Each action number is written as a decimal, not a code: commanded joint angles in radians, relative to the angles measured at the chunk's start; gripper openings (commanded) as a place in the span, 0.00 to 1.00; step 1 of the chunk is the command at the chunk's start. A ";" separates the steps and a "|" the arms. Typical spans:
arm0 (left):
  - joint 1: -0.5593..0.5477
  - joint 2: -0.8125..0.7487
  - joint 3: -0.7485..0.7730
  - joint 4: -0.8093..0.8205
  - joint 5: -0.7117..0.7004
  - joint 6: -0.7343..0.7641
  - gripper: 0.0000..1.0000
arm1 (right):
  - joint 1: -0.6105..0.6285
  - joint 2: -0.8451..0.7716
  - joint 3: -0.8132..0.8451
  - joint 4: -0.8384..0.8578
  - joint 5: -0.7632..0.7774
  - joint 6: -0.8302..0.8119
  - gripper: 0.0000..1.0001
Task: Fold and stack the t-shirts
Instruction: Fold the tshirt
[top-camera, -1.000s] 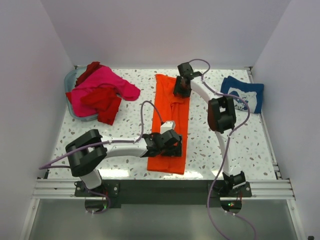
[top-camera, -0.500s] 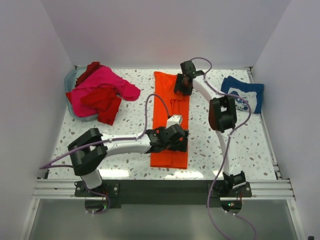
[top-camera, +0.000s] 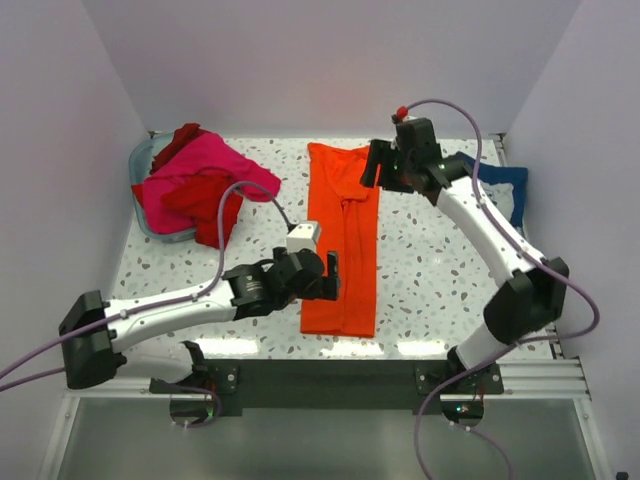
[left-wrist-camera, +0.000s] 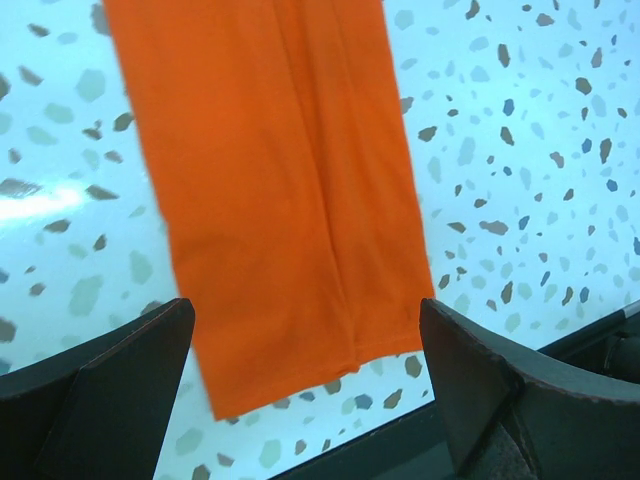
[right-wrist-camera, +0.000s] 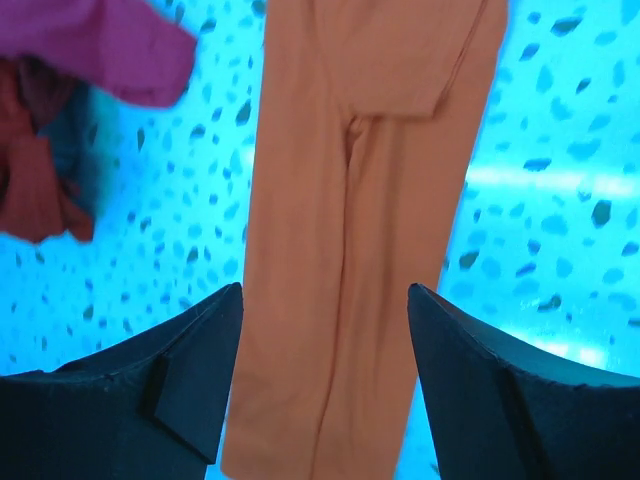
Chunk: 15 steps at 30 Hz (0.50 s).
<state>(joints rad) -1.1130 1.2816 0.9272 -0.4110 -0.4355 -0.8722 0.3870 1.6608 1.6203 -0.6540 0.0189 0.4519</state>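
Note:
The bright orange t-shirt (top-camera: 342, 240) lies flat as a long narrow strip down the middle of the table, also seen in the left wrist view (left-wrist-camera: 270, 190) and the right wrist view (right-wrist-camera: 350, 210). My left gripper (top-camera: 329, 273) hovers open at the strip's left edge near its near end, with nothing between the fingers (left-wrist-camera: 305, 312). Above the strip's far end my right gripper (top-camera: 376, 165) is also open and empty (right-wrist-camera: 325, 295). A hot pink t-shirt (top-camera: 205, 160) and red t-shirts (top-camera: 210, 205) are heaped at the far left. A navy t-shirt (top-camera: 500, 185) lies far right, partly behind the right arm.
The pink and red heap spills out of a blue-grey tub (top-camera: 138, 160) in the far left corner. White walls close in the table on three sides. A dark rail (top-camera: 320, 375) runs along the near edge. The right arm's cable arcs above the navy t-shirt.
The right gripper opened and rose off the orange t-shirt's far end. The left gripper drew back left off the near end. The strip's near end now lies straighter.

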 joint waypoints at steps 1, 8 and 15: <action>0.005 -0.096 -0.057 -0.098 -0.051 -0.054 1.00 | 0.055 -0.128 -0.187 0.000 -0.053 0.030 0.71; 0.004 -0.301 -0.214 -0.224 -0.051 -0.152 1.00 | 0.121 -0.465 -0.537 -0.022 -0.025 0.120 0.78; 0.004 -0.378 -0.283 -0.255 -0.025 -0.180 1.00 | 0.122 -0.686 -0.743 -0.148 0.010 0.217 0.76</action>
<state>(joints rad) -1.1130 0.9165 0.6567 -0.6441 -0.4568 -1.0164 0.5087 1.0309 0.9272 -0.7399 -0.0036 0.5953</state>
